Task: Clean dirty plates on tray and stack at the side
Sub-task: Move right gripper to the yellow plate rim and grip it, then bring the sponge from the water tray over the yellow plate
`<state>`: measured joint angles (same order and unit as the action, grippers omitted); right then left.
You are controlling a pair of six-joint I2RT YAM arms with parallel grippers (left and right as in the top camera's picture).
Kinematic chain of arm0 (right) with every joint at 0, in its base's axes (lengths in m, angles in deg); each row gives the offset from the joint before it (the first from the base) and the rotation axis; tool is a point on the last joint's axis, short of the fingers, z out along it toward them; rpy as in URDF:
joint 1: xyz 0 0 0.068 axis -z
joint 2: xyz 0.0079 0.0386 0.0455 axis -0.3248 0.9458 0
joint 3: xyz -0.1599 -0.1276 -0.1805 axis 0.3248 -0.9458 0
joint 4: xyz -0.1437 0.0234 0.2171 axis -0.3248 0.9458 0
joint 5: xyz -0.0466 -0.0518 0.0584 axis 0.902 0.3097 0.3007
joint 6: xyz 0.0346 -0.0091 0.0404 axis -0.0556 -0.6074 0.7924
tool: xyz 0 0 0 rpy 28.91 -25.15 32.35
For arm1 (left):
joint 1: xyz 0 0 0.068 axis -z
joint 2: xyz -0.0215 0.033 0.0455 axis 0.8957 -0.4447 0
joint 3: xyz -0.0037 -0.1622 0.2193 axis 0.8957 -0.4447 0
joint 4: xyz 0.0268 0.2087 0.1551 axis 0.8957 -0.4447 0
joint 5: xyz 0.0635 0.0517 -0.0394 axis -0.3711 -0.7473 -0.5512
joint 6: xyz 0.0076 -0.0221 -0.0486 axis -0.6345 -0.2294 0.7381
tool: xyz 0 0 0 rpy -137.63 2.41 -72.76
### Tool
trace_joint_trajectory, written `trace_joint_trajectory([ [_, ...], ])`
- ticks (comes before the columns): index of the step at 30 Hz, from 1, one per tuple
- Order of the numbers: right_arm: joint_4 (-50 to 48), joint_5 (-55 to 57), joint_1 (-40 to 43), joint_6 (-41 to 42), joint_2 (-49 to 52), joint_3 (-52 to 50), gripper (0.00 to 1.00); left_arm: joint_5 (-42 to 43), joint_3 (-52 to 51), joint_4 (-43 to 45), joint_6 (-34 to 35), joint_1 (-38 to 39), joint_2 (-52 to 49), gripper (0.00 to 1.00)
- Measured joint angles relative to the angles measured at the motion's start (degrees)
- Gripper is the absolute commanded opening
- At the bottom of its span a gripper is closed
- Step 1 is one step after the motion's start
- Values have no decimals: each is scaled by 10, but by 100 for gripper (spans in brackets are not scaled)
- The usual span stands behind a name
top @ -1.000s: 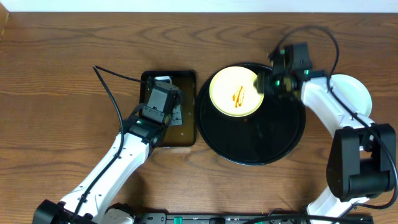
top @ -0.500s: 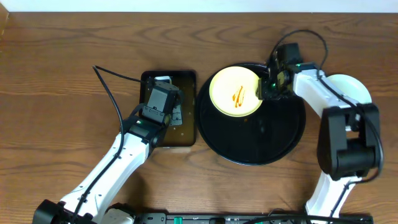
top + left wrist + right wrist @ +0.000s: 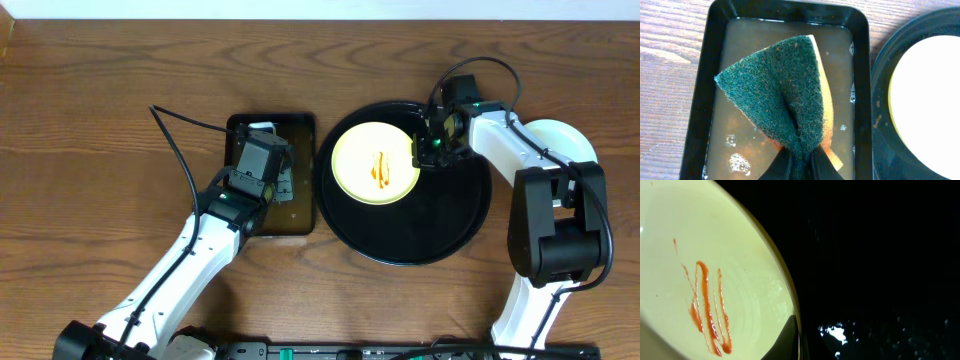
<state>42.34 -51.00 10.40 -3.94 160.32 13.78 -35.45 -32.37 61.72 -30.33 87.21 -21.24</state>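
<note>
Yellow plate [image 3: 375,165] sits upper left on black tray [image 3: 440,225], sauce streak [image 3: 710,310] unwiped. Right gripper [image 3: 425,152] pinched onto plate's right rim, likely steadying it for wiping. Left gripper [image 3: 796,162] clamped tight on sponge [image 3: 780,90] above pan [image 3: 695,100] of brown water, probably draining. White plate [image 3: 575,140] off tray, right side. No readable writing.

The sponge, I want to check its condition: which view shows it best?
Left wrist: the sponge sits mid-frame, green scrub face up, pinched by the left claw over the pan. Overhead mostly hides it under the arm; right wrist shows none.
</note>
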Motion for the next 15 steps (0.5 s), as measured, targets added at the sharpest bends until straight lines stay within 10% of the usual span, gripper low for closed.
trace_joint_trajectory([
  [15,79,-11,-6,-7,0,3,1,33,-1,39,-2,0,0,8],
])
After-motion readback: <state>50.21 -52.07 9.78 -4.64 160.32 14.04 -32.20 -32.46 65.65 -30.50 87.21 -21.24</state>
